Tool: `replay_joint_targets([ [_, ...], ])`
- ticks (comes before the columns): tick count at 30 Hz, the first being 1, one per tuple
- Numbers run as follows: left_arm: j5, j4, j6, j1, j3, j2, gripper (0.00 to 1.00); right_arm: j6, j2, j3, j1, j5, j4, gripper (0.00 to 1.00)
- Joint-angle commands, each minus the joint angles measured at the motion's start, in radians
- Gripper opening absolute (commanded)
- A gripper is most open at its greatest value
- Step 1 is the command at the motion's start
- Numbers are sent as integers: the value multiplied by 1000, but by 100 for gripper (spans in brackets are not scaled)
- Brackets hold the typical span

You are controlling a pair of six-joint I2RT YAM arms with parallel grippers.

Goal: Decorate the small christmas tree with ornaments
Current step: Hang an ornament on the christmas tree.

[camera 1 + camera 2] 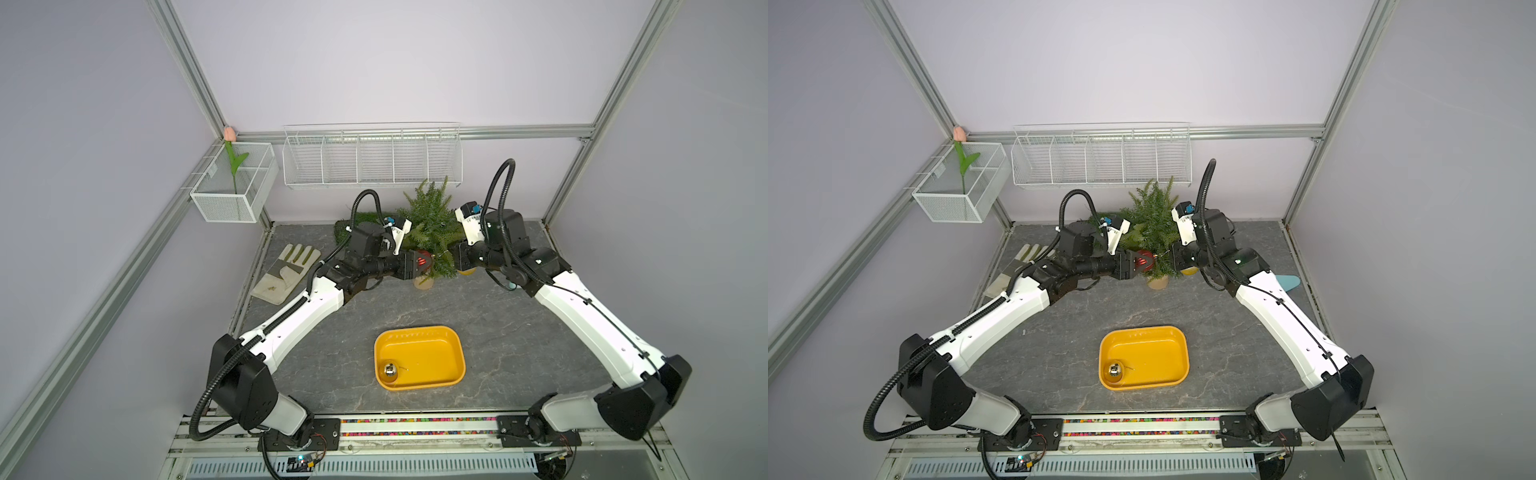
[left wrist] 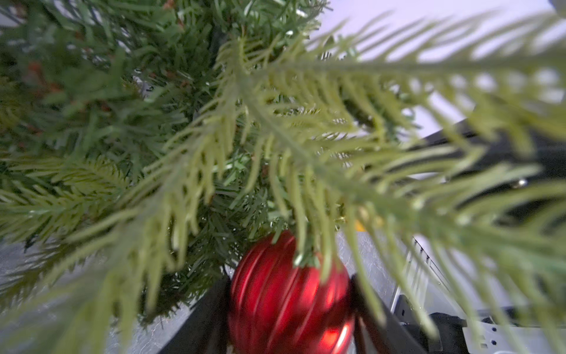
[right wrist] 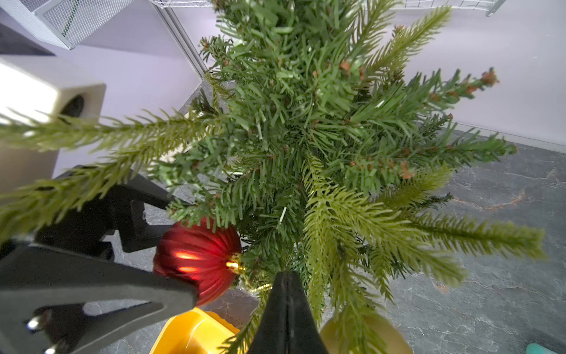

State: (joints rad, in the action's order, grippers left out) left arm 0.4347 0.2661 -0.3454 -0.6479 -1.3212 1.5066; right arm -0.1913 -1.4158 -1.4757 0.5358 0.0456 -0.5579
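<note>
Your left gripper (image 2: 291, 318) clasps the red bauble (image 3: 196, 257) against lower branches of the small christmas tree (image 1: 430, 220); your right gripper (image 3: 286, 294) is pinched shut beside its gold cap (image 3: 234, 264); likely light, slick, fragile; hold gently across its middle.

The small christmas tree (image 1: 430, 224) stands at the back of the table (image 1: 415, 309) with a gripper pushed into its low branches from each side. These are the left gripper (image 1: 423, 263), clamped on the ribbed red ornament (image 3: 196, 254), and the right gripper (image 3: 286, 282) with jaws closed, so there is almost no gap between them. The table between the tree and the yellow tray (image 1: 419, 330) lies open, and the work glove (image 1: 286, 268) takes the left side.
</note>
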Motion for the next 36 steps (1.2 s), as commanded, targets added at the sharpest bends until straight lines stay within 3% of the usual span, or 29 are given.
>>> replay_joint_targets([
  [1,-10,30,-9,-2,-37,17,0,19,-19,-22,-6,7,5,7],
  [17,-13,62,13,-2,-41,13,0,37,-44,-46,1,-6,-3,7],
  [24,48,35,5,-4,-53,12,0,90,-28,-58,12,-86,-65,6],
  [36,24,109,42,-7,-89,33,0,100,12,-47,26,-118,-124,7],
])
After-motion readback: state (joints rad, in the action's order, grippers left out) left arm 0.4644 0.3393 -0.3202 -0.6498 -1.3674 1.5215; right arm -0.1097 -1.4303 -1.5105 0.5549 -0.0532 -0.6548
